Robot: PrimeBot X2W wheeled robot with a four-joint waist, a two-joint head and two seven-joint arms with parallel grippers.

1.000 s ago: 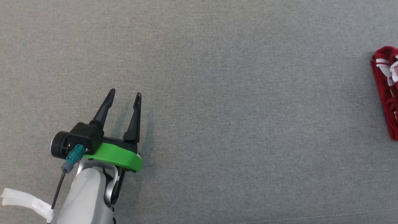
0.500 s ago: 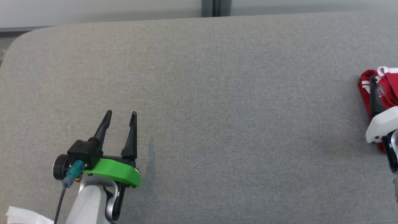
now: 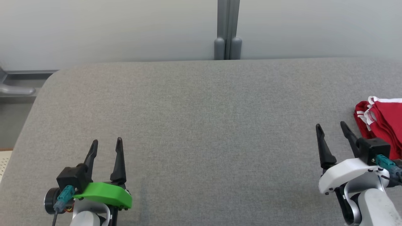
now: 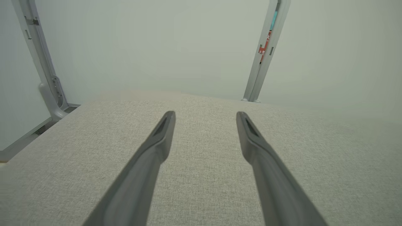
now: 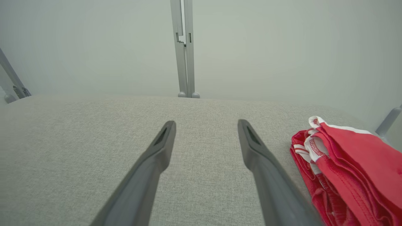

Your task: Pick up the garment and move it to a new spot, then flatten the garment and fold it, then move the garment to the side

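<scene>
The garment point(image 3: 381, 124) is red with white trim, folded into a compact pile at the right edge of the grey padded surface point(image 3: 207, 119); the right wrist view has the garment point(image 5: 348, 169) at its lower right. My right gripper point(image 3: 331, 128) stands open just left of the pile, apart from it, with nothing between its fingers. In the right wrist view the right gripper point(image 5: 205, 124) points over bare fabric. At the lower left my left gripper point(image 3: 106, 142) is open and empty, far from the garment. In the left wrist view the left gripper point(image 4: 204, 114) hovers over bare fabric.
A pale wall with a grey vertical post point(image 3: 228, 31) rises behind the surface's far edge. The surface's rounded far left corner point(image 3: 51, 77) drops off toward a grey rail point(image 3: 17, 91).
The head camera has tilted up, so the far edge and wall came into view. My right gripper has come into view beside the garment. Both grippers stay open.
</scene>
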